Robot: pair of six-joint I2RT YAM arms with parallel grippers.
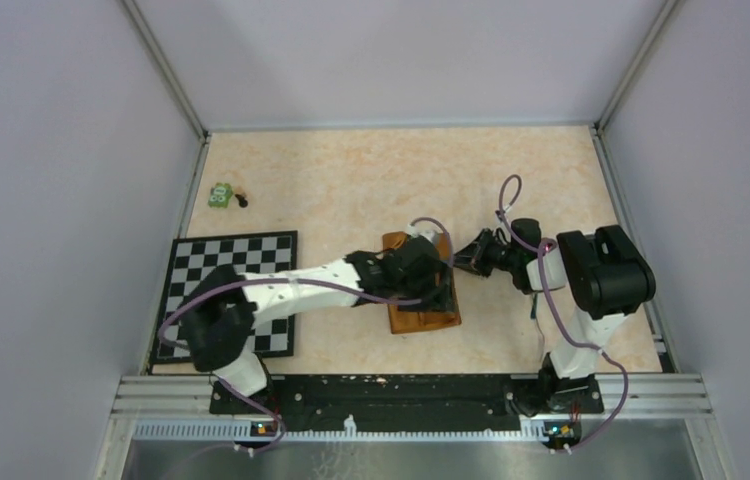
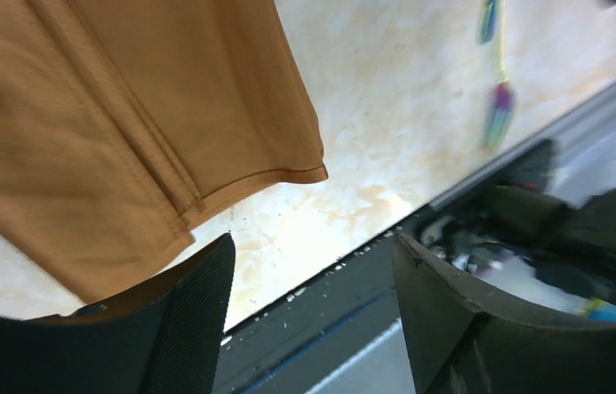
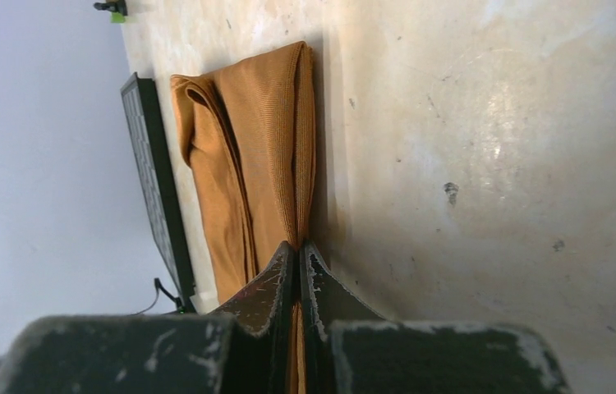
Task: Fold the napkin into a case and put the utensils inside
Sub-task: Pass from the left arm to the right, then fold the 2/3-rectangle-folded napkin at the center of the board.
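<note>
Pinching the right edge of the folded napkin (image 3: 247,139), the right gripper (image 3: 298,248) is clamped; the left gripper (image 2: 311,246) hovers spread over its near corner, bare table (image 1: 351,180) beyond.

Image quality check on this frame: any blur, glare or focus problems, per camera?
Top external: even light, sharp except for the motion-blurred left arm, no glare on the table. Left wrist: utensils smeared and soft at top right, napkin a bit soft, left claw pad texture clearer. Right wrist: bright glare patch on the table upper right; napkin ribbing crisp up to the right claw.
</note>
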